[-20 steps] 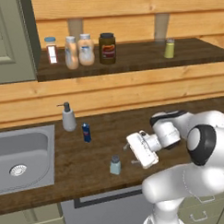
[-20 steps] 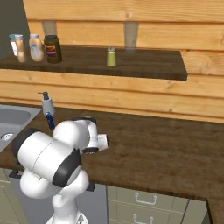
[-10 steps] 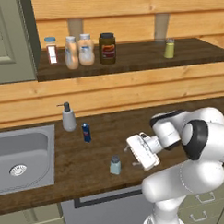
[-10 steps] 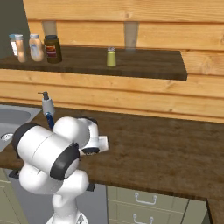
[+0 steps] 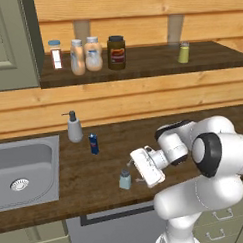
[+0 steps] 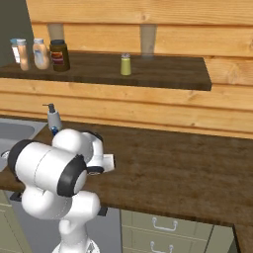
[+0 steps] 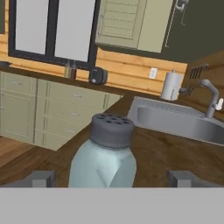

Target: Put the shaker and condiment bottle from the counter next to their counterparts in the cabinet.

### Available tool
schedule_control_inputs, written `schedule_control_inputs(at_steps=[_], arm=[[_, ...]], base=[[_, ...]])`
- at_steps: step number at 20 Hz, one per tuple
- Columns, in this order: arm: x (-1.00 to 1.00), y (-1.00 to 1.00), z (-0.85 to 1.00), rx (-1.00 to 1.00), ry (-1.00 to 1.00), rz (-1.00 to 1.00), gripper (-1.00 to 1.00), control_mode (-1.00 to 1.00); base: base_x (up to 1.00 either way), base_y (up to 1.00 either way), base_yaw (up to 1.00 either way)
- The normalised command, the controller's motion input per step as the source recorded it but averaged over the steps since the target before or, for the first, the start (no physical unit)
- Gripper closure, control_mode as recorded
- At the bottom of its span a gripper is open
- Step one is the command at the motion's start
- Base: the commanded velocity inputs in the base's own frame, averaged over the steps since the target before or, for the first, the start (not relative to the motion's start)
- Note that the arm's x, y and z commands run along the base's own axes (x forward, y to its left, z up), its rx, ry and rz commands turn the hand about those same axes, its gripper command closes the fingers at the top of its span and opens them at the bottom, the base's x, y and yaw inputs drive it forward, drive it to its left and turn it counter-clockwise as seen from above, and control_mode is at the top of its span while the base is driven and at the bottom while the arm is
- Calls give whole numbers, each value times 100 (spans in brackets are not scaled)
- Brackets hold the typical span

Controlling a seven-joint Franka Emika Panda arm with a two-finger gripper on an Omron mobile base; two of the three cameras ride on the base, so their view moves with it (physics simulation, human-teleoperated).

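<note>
Gripper spread wide beside the small shaker on the counter

The gripper (image 7: 111, 178) stands fully open and empty, its fingertips (image 7: 40, 178) apart on either side of the upright shaker (image 7: 104, 157), close in front. Past it, the sink (image 5: 42, 147), a soap pump (image 5: 74, 127) and a blue condiment bottle. Farther up, two orange bottles (image 5: 85, 56), a brown jar (image 5: 116, 52) and a yellow-green shaker (image 5: 183, 52) stand on the cabinet shelf (image 5: 151, 67).

**The count, shelf to counter**

Two shakers showed: one pale blue-green shaker (image 5: 125, 180) on the counter, one yellow-green shaker (image 5: 183, 52) on the cabinet shelf. Two peach-orange bottles (image 5: 77, 57) stood side by side up there, plus one dark brown jar (image 5: 116, 52) and one small white-labelled container (image 5: 55, 54). Down below: one pump dispenser (image 5: 74, 128), one dark-blue condiment bottle, one sink (image 5: 33, 170).
</note>
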Motion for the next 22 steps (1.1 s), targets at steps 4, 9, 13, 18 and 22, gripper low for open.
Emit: schedule_control_inputs(at_steps=[4, 9, 13, 18, 22], arm=[[-8, 0, -1, 0, 0, 0, -100, -100], [-5, -1, -2, 0, 0, 0, -100, -100], [2, 17, -3, 0, 0, 0, -100, -100], [10, 31, -2, 0, 0, 0, -100, -100], [0, 25, -3, 0, 0, 0, -100, -100]], base=[[0, 0, 0], [0, 0, 0], [0, 0, 0], [0, 0, 0], [0, 0, 0]])
